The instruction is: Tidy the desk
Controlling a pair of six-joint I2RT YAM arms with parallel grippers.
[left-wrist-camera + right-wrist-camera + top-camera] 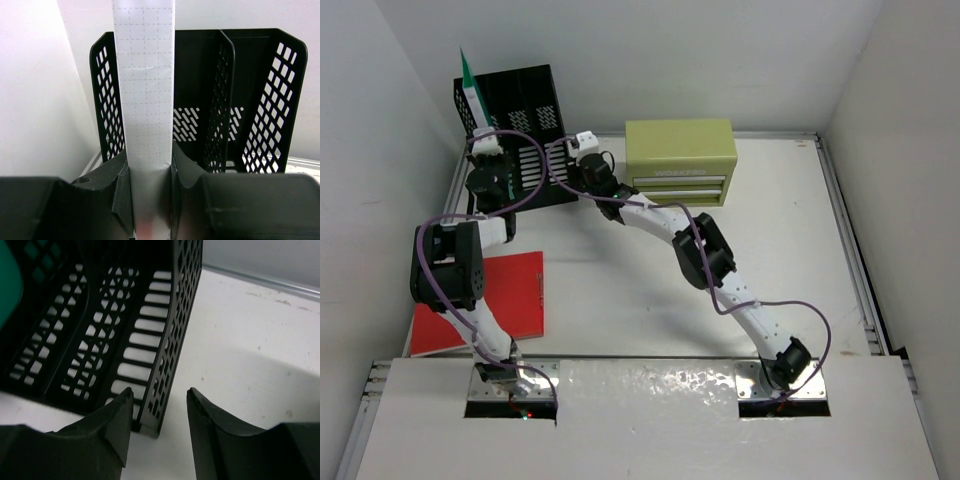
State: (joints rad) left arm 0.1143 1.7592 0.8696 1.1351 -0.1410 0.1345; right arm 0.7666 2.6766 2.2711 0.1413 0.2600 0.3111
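arms (745,305): white links, black joints | cables (827,335): purple | end effector fingers (100,440): matte black | bases (750,385): silver plates

A black mesh file rack (525,100) stands in the far left corner of the desk (770,250), its slots split by perforated walls. An olive-green drawer box (680,160) sits just to its right at the back edge, two drawer fronts facing forward. A thin grid-ruled pad (145,100) with a green cover stands upright at the rack's left end, rising above it, though whether its lower edge is inside the slot cannot be told. A red folder (520,295) lies flat near the front left, well apart from the rack.
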